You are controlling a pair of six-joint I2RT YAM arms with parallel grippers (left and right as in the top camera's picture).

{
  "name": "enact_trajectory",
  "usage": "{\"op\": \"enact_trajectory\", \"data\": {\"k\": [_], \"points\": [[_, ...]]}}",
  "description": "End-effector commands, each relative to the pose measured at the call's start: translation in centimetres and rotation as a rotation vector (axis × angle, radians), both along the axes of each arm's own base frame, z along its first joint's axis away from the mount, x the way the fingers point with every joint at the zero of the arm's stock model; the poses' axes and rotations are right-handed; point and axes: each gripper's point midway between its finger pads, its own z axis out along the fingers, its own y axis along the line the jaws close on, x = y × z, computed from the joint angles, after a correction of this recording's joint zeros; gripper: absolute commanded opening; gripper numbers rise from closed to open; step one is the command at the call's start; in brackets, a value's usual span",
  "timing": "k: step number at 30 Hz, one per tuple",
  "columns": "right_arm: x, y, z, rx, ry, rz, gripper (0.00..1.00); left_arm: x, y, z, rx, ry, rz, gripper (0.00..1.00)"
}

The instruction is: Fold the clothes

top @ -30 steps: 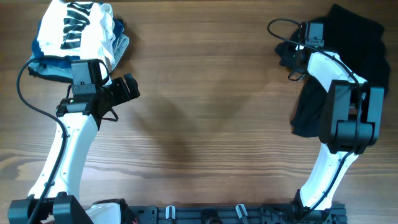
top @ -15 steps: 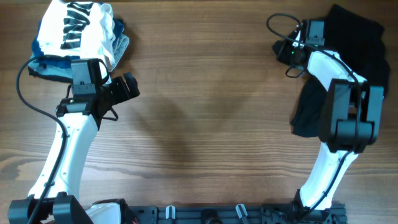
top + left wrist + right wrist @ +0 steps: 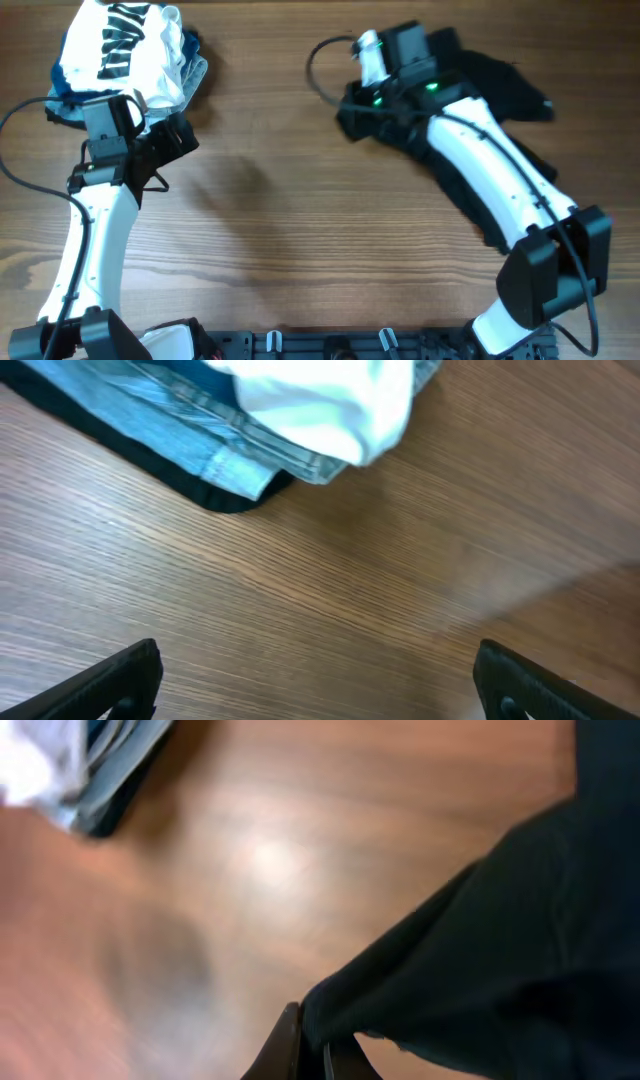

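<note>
The black T-shirt (image 3: 500,85) trails from the table's right side toward the centre, partly hidden under my right arm. My right gripper (image 3: 352,112) is shut on an edge of it and holds it above the wood; in the right wrist view the black fabric (image 3: 480,960) hangs from the closed jaws (image 3: 318,1045). My left gripper (image 3: 185,140) is open and empty at the left, just below the clothes pile; in the left wrist view its fingertips (image 3: 320,685) are spread wide over bare wood.
A pile at the back left holds a white garment with black lettering (image 3: 125,45) on light-blue denim (image 3: 75,95). The denim edge (image 3: 200,435) and white cloth (image 3: 320,405) show in the left wrist view.
My right gripper has swung left from the far right toward the centre, dragging the black T-shirt with it. My left arm has shifted slightly left and up toward the pile.
</note>
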Motion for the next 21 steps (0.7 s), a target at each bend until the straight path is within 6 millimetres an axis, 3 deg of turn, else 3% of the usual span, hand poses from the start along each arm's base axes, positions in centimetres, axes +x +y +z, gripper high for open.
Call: {"op": "enact_trajectory", "data": {"k": [1,5,8,13,15,18,21], "points": [[-4.4,5.4,0.0,0.061,0.051,0.206,0.04,0.3,1.2,0.7,0.019,-0.016,0.019,1.0],[-9.2,9.4,0.1,0.089,0.077,0.409,0.04,0.2,1.7,0.7,0.019,-0.016,0.03,1.0],[-11.7,10.8,0.1,0.091,0.087,0.511,0.08,0.2,1.7,0.7,0.019,-0.016,0.03,1.0],[-13.8,10.1,0.1,0.02,0.054,0.658,0.2,0.2,1.7,0.7,0.019,-0.016,0.03,1.0],[-13.8,9.1,1.2,-0.027,0.02,0.676,0.37,0.2,1.7,0.7,0.019,-0.016,0.03,1.0],[-11.8,7.6,3.9,-0.069,-0.054,0.557,0.7,0.2,1.6,0.7,0.017,-0.017,0.029,1.0],[-8.9,5.5,7.5,-0.043,-0.131,0.414,0.88,0.4,0.8,0.8,-0.02,-0.025,-0.001,1.0]]}}
